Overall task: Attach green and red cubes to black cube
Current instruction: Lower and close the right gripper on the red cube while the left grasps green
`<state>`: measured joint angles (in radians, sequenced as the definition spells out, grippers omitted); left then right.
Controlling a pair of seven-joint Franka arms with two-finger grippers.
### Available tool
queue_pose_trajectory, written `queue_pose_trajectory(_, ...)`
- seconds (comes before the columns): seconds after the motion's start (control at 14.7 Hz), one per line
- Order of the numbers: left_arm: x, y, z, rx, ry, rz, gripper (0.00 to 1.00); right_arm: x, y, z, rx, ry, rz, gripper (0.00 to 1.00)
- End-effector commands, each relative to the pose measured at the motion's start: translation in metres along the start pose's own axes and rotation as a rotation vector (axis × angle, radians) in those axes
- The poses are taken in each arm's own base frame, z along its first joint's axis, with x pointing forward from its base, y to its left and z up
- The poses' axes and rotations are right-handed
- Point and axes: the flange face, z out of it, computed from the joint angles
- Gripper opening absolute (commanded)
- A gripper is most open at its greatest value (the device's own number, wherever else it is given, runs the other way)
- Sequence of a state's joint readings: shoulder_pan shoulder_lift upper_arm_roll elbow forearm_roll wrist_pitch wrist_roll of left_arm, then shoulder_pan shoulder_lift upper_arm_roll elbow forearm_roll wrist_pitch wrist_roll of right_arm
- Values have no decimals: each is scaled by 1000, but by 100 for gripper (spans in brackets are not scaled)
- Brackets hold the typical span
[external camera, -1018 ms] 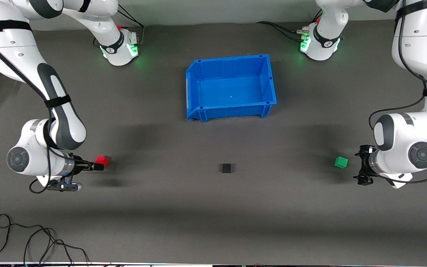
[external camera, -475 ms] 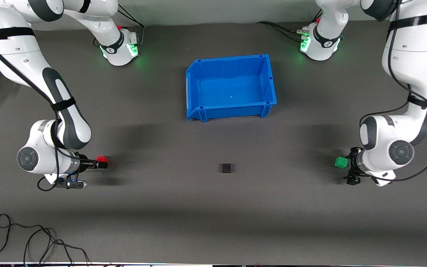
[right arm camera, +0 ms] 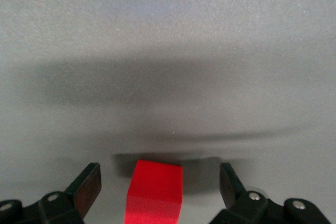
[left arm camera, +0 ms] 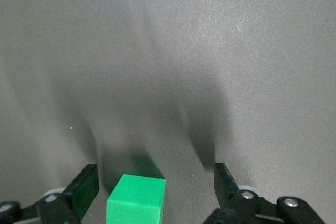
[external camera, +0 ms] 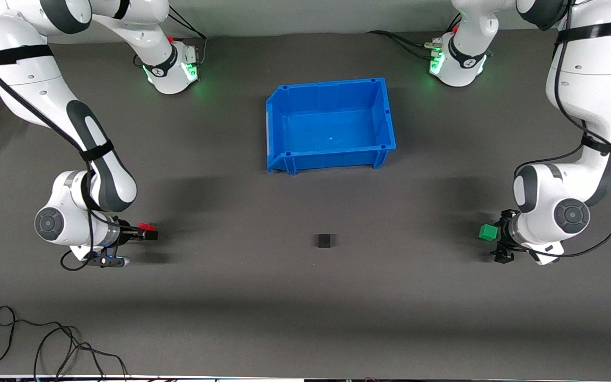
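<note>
The left gripper [left arm camera: 155, 195] has its jaws spread wide around the green cube [left arm camera: 136, 200], gripping nothing. The right gripper [right arm camera: 160, 192] likewise brackets the red cube [right arm camera: 155, 191]. The black cube [external camera: 324, 241] sits on the table [external camera: 305, 297] between them, well apart.

Count on the dark grey table [external camera: 305, 297]:

- Small plain cubes: three. One bright red cube [external camera: 147, 227], one matte black cube [external camera: 324, 241], one bright green cube [external camera: 488, 232].
- Blue plastic bin [external camera: 275, 132]: one, open-topped.
- White robot arms: two, each with one black two-finger gripper: right gripper [external camera: 143, 233], left gripper [external camera: 500, 237].
- Loose black cable [external camera: 45, 339] coiled near the table's front edge: one tangle; strands cannot be counted.
</note>
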<state>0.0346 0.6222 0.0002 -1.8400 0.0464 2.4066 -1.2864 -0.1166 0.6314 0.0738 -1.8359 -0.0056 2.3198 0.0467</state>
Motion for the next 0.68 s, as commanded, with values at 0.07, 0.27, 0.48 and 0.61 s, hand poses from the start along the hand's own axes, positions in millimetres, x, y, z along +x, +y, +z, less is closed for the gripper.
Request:
queue_pose_trajectory(0.07, -8, -14, -8, 22, 0, 25, 89, -1, 3, 3, 3, 11, -11, 97)
queue_pose_trajectory(0.27, -9, -14, -7, 20, 0, 28, 79, -2, 4, 4, 3, 8, -4, 91)
queue_pose_trajectory(0.48, -6, -18, -2, 23, -2, 21, 76, -3, 13, 6, 6, 4, 16, 82)
queue_pose_trajectory(0.61, -4, -19, -3, 22, -1, 18, 68, -3, 13, 6, 6, 4, 19, 67)
